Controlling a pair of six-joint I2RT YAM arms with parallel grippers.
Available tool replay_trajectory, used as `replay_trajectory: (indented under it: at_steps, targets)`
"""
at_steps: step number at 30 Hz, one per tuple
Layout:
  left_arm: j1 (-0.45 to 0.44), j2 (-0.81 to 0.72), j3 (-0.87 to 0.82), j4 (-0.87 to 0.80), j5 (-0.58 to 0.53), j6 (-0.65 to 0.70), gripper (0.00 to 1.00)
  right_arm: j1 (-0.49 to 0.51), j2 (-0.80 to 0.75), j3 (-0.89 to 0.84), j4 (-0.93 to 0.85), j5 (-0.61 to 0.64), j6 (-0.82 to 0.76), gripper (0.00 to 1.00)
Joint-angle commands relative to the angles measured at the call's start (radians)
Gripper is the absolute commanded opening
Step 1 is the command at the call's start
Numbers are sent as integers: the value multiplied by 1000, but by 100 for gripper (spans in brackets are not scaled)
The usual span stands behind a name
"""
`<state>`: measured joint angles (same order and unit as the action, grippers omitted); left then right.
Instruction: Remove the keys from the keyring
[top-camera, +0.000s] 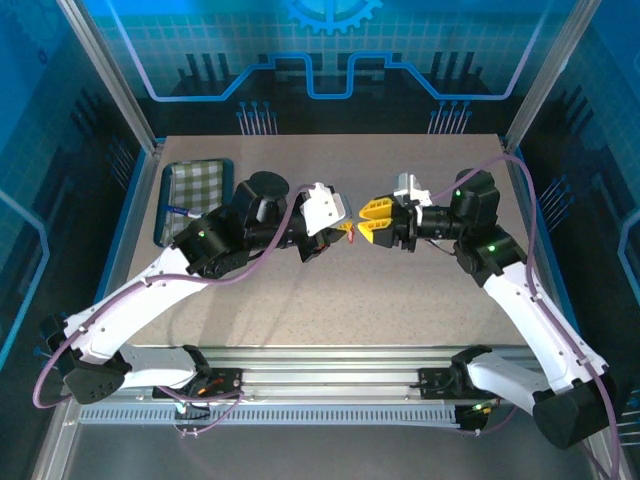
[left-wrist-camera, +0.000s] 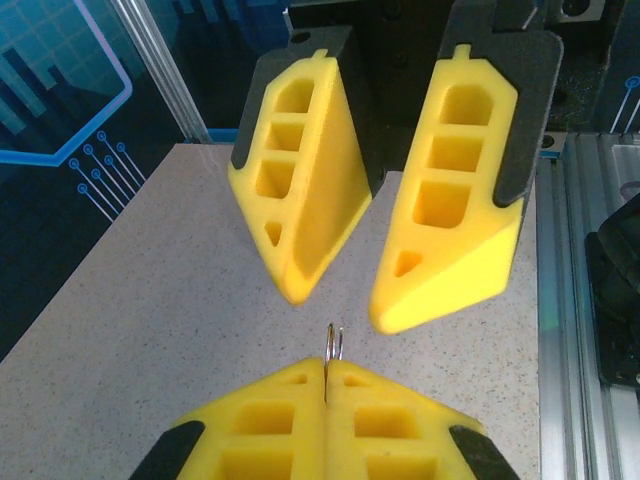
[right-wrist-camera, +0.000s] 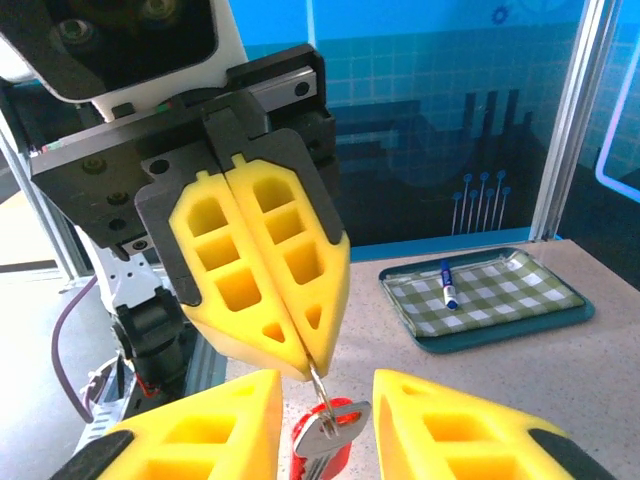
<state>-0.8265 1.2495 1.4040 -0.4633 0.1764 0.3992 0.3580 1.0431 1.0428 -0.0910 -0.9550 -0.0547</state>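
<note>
My left gripper (top-camera: 343, 232) is shut on the keyring (left-wrist-camera: 333, 347), a thin metal split ring poking out between its yellow fingertips (left-wrist-camera: 290, 400). In the right wrist view the ring (right-wrist-camera: 322, 385) hangs from the left gripper (right-wrist-camera: 310, 365). It carries a silver-grey key (right-wrist-camera: 338, 425) with a red tag (right-wrist-camera: 318, 458) behind it. My right gripper (top-camera: 362, 225) faces the left one, open. Its fingers (right-wrist-camera: 205, 430) stand either side of the key without touching it. From the left wrist, the right gripper (left-wrist-camera: 345, 305) hovers open just beyond the ring.
A teal tray (top-camera: 165, 190) with a green checked cloth sits at the far left of the table (top-camera: 330, 300), holding a blue-capped pen (right-wrist-camera: 448, 283). The aluminium rail (top-camera: 320, 380) runs along the near edge. Enclosure posts stand at the back corners.
</note>
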Motion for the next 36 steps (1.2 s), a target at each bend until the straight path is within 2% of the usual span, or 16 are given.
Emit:
replay_trajectory:
  at_steps: [1, 10, 13, 19, 23, 24, 25, 26, 29, 36]
  targets:
    - [7, 9, 32, 0, 23, 12, 0, 19, 16, 43, -62, -34, -41, 29]
    - [6, 2, 29, 5, 34, 8, 0, 47, 46, 82, -140, -34, -100, 24]
    - [6, 2, 29, 6, 35, 9, 0, 51, 47, 80, -135, -30, -103, 20]
    - [8, -3, 23, 14, 26, 9, 0, 52, 49, 88, -157, -35, -133, 5]
    - [7, -17, 6, 47, 7, -2, 0, 51, 55, 79, -124, -43, -119, 1]
    - [7, -21, 0, 58, -7, -8, 5, 51, 57, 73, -103, -45, -106, 0]
    - [7, -26, -4, 72, -24, -18, 16, 50, 58, 68, -79, -46, -92, 0]
    - [8, -32, -11, 88, -46, -34, 26, 48, 58, 55, -38, -48, -68, 0]
    - [36, -69, -41, 154, -73, -103, 41, 28, 55, 0, 169, -66, 60, 0]
    - [157, -131, -142, 304, 60, -316, 44, 1, 100, -142, 863, -29, 455, 0]
